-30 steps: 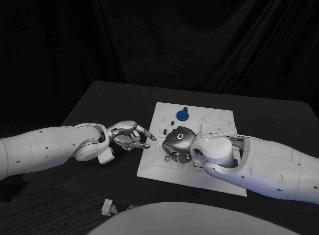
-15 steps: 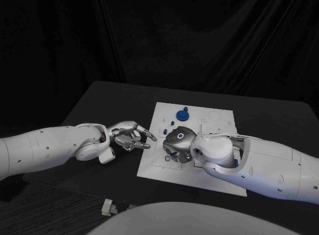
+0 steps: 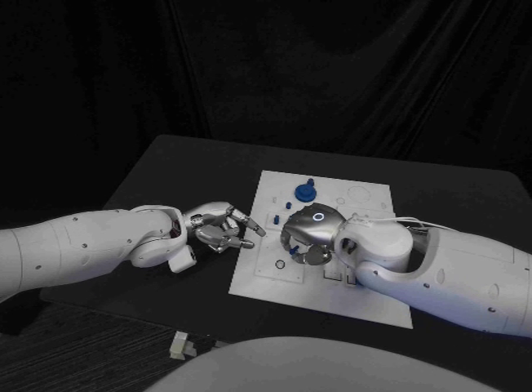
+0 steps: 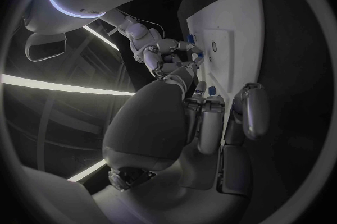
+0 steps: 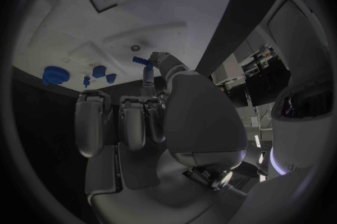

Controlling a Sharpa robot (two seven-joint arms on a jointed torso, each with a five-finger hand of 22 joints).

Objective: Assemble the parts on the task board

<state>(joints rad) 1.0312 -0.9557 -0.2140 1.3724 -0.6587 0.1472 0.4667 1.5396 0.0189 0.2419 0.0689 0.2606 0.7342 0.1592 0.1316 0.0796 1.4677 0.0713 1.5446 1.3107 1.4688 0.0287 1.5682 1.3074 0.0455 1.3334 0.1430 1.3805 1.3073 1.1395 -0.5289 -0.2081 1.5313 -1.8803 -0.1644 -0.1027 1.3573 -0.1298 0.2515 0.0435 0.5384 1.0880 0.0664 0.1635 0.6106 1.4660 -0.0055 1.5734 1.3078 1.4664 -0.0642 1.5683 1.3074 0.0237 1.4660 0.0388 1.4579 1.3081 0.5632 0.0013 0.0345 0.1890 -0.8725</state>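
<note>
Centrally, white task board [image 3: 366,302], small blue parts [image 3: 303,193]; right hand [image 3: 308,237] pinches blue part [image 5: 140,60]; left hand [image 3: 223,229] curled, holds nothing.

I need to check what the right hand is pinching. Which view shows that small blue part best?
The right wrist view: the small blue part sits unobstructed at the right hand's fingertips above the task board. In the head view the hand partly hides it; the left wrist view shows blue specks, distant.

Black table [image 3: 183,163] against dark draped curtain [image 3: 337,73]; dark carpet [image 3: 66,351] near left, small pale object [image 3: 180,345] on it.
</note>
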